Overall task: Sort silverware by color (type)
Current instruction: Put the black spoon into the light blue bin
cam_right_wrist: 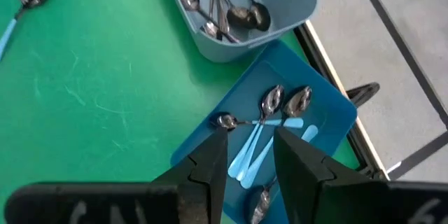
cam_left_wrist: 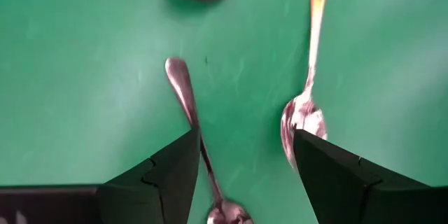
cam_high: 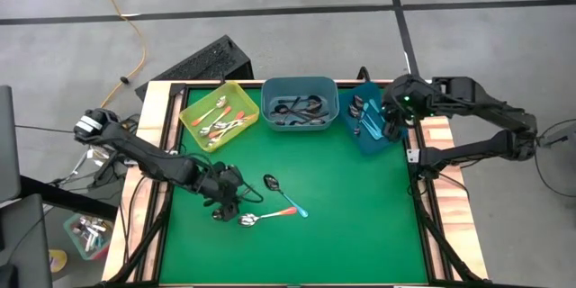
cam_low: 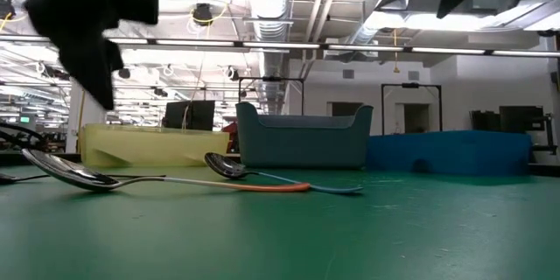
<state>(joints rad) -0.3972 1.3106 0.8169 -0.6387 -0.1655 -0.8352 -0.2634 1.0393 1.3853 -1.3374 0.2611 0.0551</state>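
Three spoons lie flat on the green mat. One has an orange handle (cam_high: 270, 215), one a teal handle (cam_high: 286, 196), and one is plain metal (cam_left_wrist: 189, 105). My left gripper (cam_left_wrist: 241, 161) hovers open above the mat. The plain spoon's handle runs by one finger, and the orange spoon's bowl (cam_left_wrist: 302, 122) lies by the other. My right gripper (cam_right_wrist: 248, 150) hangs open above the blue bin (cam_right_wrist: 329, 112), where teal-handled spoons (cam_right_wrist: 269, 129) lie, with nothing between its fingers.
Along the far edge stand a yellow bin (cam_high: 219, 112) with orange-handled spoons, a grey-blue bin (cam_high: 299, 101) with dark metal spoons, and the blue bin (cam_high: 369, 124). A wooden frame (cam_high: 153, 144) borders the mat. The mat's near edge is bare green.
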